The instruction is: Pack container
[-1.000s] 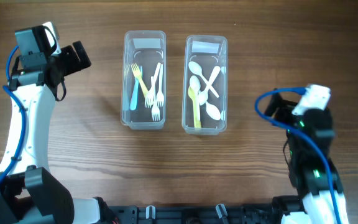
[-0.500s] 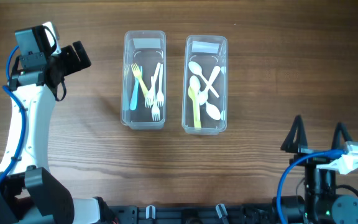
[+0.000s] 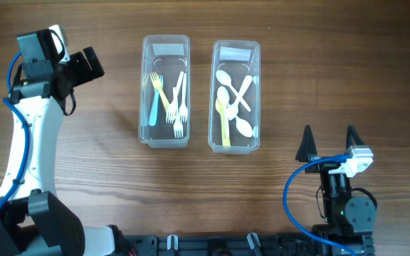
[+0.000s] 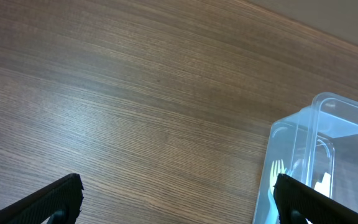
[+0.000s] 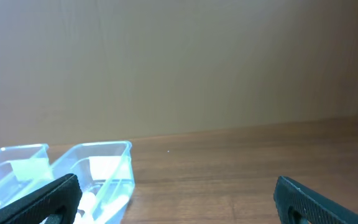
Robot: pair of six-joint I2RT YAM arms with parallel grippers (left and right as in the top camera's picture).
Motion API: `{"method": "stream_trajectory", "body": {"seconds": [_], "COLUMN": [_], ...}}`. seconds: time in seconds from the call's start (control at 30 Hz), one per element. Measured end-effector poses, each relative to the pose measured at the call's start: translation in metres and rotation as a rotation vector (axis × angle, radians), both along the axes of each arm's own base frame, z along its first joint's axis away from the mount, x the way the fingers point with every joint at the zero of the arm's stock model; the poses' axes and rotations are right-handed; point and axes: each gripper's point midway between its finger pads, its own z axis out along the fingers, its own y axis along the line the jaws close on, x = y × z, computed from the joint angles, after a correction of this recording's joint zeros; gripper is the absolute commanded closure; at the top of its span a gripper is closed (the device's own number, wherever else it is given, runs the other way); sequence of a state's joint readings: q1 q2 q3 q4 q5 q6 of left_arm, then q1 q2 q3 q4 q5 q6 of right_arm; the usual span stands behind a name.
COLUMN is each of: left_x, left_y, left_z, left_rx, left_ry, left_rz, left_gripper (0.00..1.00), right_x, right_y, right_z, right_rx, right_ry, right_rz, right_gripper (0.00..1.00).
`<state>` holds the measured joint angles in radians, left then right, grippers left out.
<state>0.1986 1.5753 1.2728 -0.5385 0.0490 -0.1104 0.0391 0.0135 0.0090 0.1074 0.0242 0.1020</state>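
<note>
Now, left gripper: fingers spread wide, holding nothing, above bare table, left of the fork container
Right gripper: fingers spread apart, empty, above the table's right side, well apart from both containers
Fork container: clear, the left one of the pair; forks lie inside, blue, yellow and white
Spoon container: clear, just beside the fork container; spoons lie inside, white and yellow-green

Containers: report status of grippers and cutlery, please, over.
Left gripper open, empty. Right gripper open, empty. Forks in left container, spoons in right container. No obstruction seen.
</note>
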Motion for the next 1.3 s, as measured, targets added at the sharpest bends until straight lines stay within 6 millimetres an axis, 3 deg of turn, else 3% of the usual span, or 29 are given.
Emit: {"method": "stream_trajectory", "body": {"seconds": [0.37,1.1,1.17,1.2,1.23,1.3], "left_x": [0.0,0.0,-0.003,-0.007,-0.012,-0.033], "left_y": [0.0,0.0,-0.001,-0.001,-0.002,-0.007], "left_z": [0.0,0.001,0.01,0.025,0.045,0.105], "left_rx": [0.0,0.0,0.004,0.011,0.021,0.051], "left_ry": [0.0,-0.001,-0.02,-0.055,-0.102,-0.253], "left_rz": [0.0,0.0,0.0,0.0,0.001,0.0], "left_gripper": [0.0,0.0,0.0,0.0,0.0,0.0], "right_x": [0.001,0.001,0.001,0.001,0.001,0.001], "right_y": [0.002,0.004,0.004,0.004,0.004,0.004], "right_z": [-0.026,-0.026,-0.026,-0.026,-0.026,-0.026], "right_rx": [-0.162,-0.165,-0.166,-0.166,-0.165,-0.165], "right_ry": [0.101,0.101,0.101,0.101,0.101,0.101], "right_rz": [0.003,0.013,0.014,0.014,0.014,0.016], "right_gripper": [0.0,0.0,0.0,0.0,0.0,0.0]}}
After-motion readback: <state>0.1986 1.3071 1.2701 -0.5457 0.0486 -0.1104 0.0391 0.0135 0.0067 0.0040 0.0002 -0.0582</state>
